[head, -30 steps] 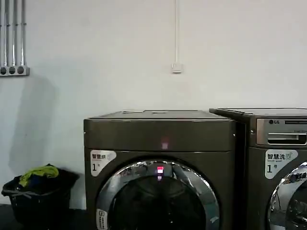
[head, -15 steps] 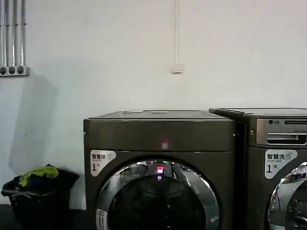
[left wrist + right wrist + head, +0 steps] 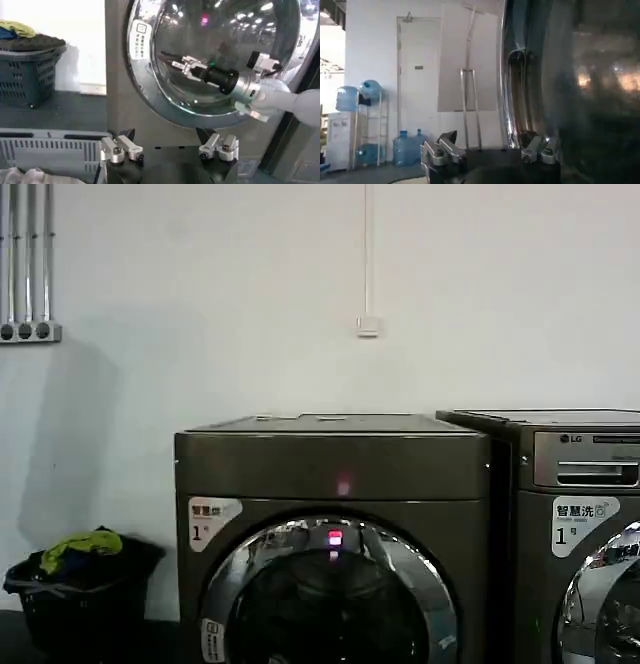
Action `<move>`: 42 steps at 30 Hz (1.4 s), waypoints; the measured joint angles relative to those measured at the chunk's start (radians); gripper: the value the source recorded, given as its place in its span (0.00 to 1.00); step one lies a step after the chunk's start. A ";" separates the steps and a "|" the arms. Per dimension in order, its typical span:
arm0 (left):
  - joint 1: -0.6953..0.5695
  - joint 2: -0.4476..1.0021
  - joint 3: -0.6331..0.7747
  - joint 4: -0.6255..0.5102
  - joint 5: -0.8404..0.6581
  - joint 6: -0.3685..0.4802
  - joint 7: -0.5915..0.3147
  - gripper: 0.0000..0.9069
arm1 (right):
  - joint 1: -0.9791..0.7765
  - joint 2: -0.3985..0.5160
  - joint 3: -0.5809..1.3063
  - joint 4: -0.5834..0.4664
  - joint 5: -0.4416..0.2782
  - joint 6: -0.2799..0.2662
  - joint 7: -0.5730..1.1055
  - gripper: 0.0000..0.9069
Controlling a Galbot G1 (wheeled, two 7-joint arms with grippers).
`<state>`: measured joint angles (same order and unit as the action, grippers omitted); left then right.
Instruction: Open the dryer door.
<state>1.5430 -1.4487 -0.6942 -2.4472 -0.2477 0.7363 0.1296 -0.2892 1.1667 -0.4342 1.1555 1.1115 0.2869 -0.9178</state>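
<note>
Two end effectors at the closed dryer door (image 3: 330, 599).
Right end effector (image 3: 182, 64) reaches toward the chrome rim, fingers open; left end effector (image 3: 169, 150) waits below, fingers spread.

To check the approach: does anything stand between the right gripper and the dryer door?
Nothing visible does. The right gripper, open, is close to the chrome rim of the dryer door, with no object between them. The left gripper, open, sits farther from the door.

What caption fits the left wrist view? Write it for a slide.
Left gripper open, low before the dryer door; right gripper reaches against the glass.
</note>
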 joint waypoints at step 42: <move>0.065 -0.012 0.003 -0.049 0.000 -0.023 -0.008 1.00 | 0.175 0.303 -0.022 -0.423 -0.085 0.006 0.020 1.00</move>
<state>1.6083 -1.4609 -0.6912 -2.4960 -0.2475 0.7131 0.1212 -0.1141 1.4694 -0.4561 0.7327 1.0264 0.2934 -0.8978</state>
